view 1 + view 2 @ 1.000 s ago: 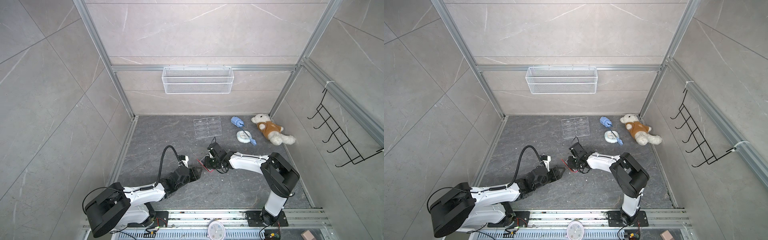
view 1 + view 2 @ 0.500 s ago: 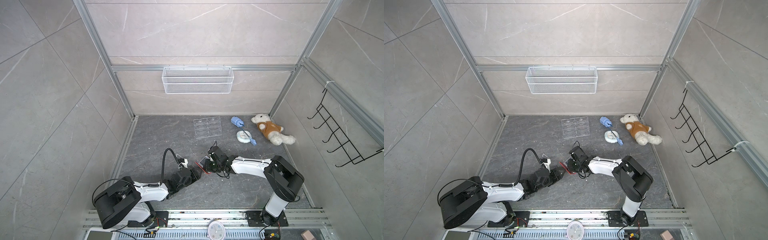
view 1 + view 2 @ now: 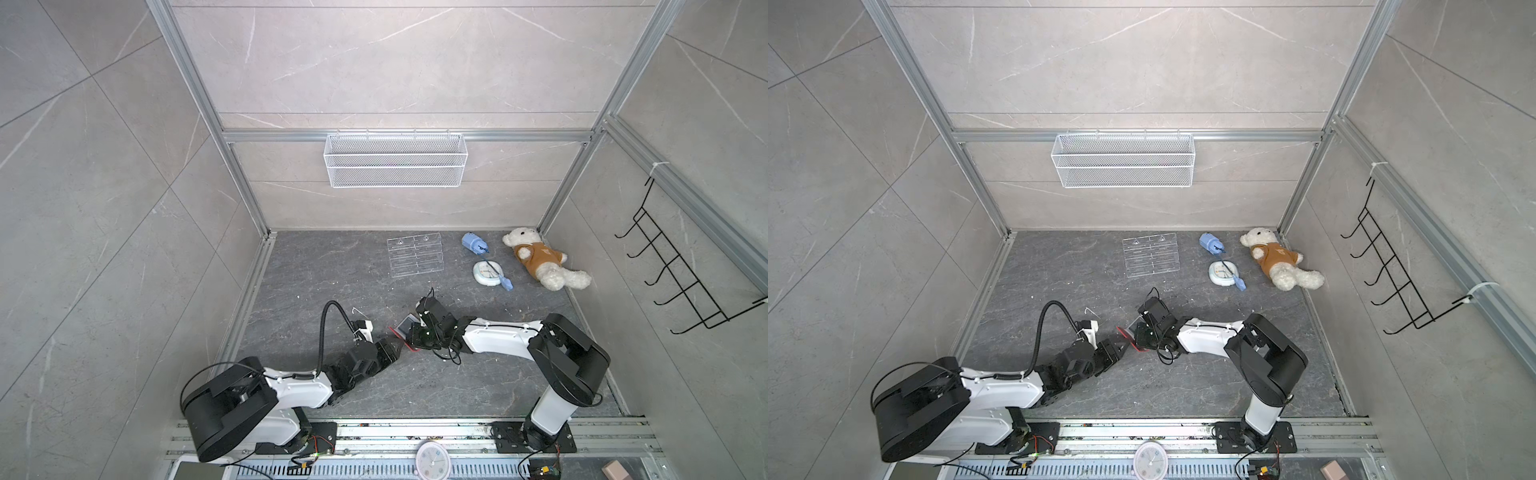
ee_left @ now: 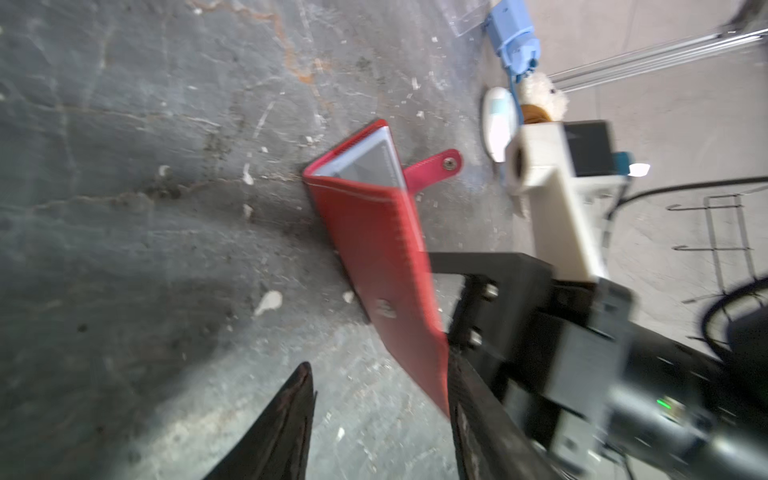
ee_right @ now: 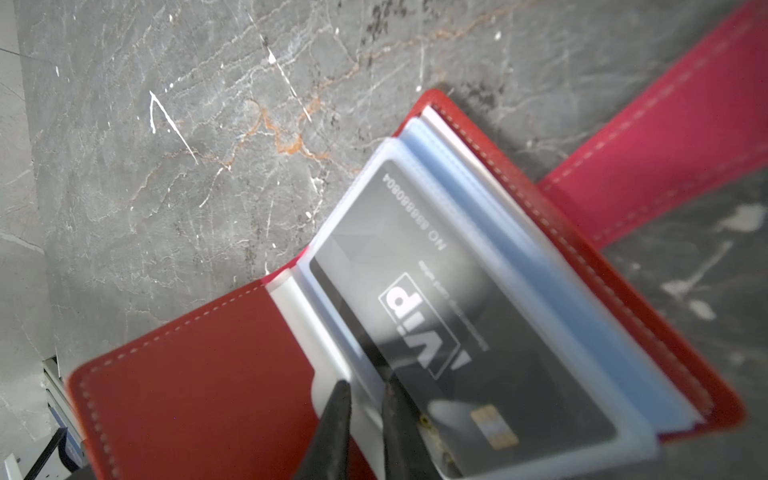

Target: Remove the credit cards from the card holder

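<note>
The right gripper (image 5: 366, 380) was seen clenched on the edge of a clear sleeve of the red card holder (image 5: 199, 374), by which the booklet was held open and tilted over the floor. A black card (image 5: 457, 332) marked "Vip" was shown tucked inside that sleeve, with pale blue sleeves (image 5: 540, 257) stacked behind it; a second card could not be made out. The left gripper (image 4: 379, 361) was released, its jaws spread, with one finger laid against the lower corner of the red cover and nothing grasped. In both top views the card holder was found between the two arms, near the front middle of the floor. The task was judged barely begun: the cover was open, but no card was drawn out, and both were left to be pulled free. The dark grey stone-look floor (image 3: 332, 282) was flecked with pale scraps. Further back a clear plastic stand (image 3: 414, 255), a small white clock (image 3: 484, 272) and a teddy bear (image 3: 536, 262) were laid out, and a white wire basket (image 3: 395, 160) was hung on the tiled back wall.
</note>
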### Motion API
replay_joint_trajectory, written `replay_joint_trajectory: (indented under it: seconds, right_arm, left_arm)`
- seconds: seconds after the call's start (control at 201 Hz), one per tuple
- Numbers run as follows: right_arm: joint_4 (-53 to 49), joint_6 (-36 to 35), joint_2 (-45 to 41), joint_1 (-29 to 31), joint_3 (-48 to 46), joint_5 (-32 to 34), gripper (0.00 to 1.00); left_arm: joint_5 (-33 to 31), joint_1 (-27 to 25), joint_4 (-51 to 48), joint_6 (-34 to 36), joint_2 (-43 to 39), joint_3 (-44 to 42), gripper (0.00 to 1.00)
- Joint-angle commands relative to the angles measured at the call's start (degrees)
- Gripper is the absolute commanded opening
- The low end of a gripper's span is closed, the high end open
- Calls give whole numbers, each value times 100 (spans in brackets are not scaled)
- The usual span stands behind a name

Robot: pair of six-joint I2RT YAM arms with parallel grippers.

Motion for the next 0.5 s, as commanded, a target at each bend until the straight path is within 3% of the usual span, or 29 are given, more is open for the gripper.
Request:
replay_joint_trajectory:
  seconds: [0.0,0.164,0.493]
  right_arm:
    - [8,84,-102,50,-133,100,19]
    - [58,110,-63,69,-131,96,19]
    - [36,153,-98,179,-159,203,19]
  left_arm:
    - [-377,-107,-426,-121,-670,49,57]
    - [-129,-107,-871,-149,-734,228,62]
    - [-179,-74,-333,-376,-74,237,61]
